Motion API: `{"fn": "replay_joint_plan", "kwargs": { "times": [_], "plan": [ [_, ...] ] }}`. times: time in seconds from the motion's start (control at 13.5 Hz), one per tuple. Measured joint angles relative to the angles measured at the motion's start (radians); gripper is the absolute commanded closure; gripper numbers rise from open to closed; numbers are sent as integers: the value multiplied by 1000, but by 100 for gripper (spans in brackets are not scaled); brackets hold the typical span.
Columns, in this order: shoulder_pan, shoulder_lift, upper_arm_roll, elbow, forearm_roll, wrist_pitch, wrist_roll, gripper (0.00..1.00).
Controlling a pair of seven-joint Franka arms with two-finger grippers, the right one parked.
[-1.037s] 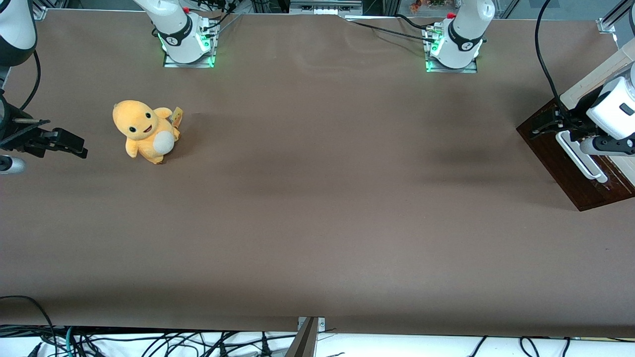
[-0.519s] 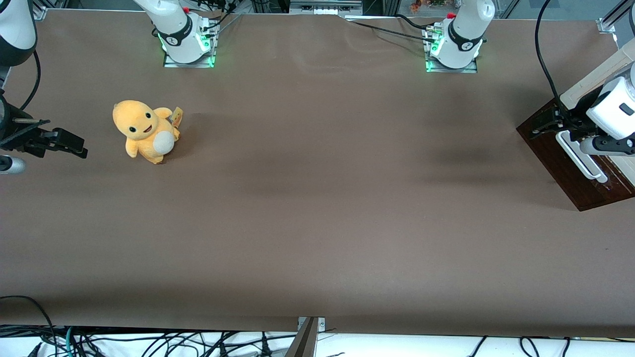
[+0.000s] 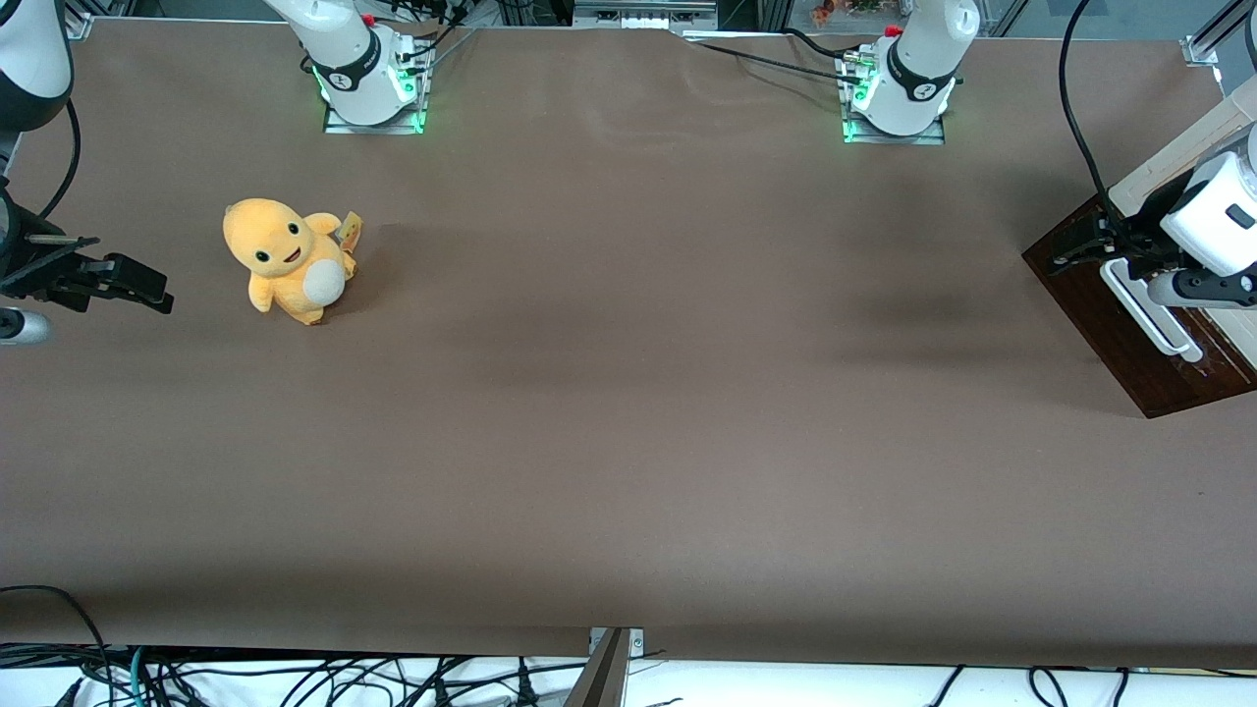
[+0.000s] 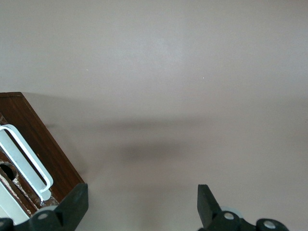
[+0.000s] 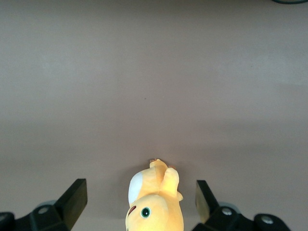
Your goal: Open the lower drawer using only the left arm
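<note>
Here the lower drawer [image 3: 1129, 314] sits at the working arm's end of the table [image 3: 628, 393], its glossy dark brown front facing toward the parked arm's end. The front panel runs diagonally across the table, one corner farther from the front camera and the other nearer to it. The long white bar handle [image 3: 1144, 309] lies along that same diagonal, parallel to the panel's long edge. The left arm [image 3: 1213, 221] reaches in above the drawer, and its gripper [image 3: 1080, 241] hovers over the panel's corner farthest from the front camera, just beside the handle's end. In the left wrist view the gripper [image 4: 143, 204] has its two fingers [image 4: 74, 204] spread wide apart, with bare table between them and nothing held; the handle [image 4: 26, 161] lies beside one finger, not between the two.
</note>
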Motion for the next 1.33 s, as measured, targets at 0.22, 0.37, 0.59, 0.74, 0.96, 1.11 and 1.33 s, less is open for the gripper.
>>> {"fn": "replay_joint_plan", "kwargs": {
  "times": [0.22, 0.37, 0.59, 0.74, 0.96, 1.11, 1.33],
  "plan": [
    [0, 0, 0, 0, 0, -1, 0, 0],
    [0, 0, 0, 0, 0, -1, 0, 0],
    [0, 0, 0, 0, 0, -2, 0, 0],
    [0, 0, 0, 0, 0, -2, 0, 0],
    [0, 0, 0, 0, 0, -3, 0, 0],
    [0, 2, 0, 0, 0, -5, -1, 0],
    [0, 20, 0, -1, 43, -9, -34, 0]
  ]
}}
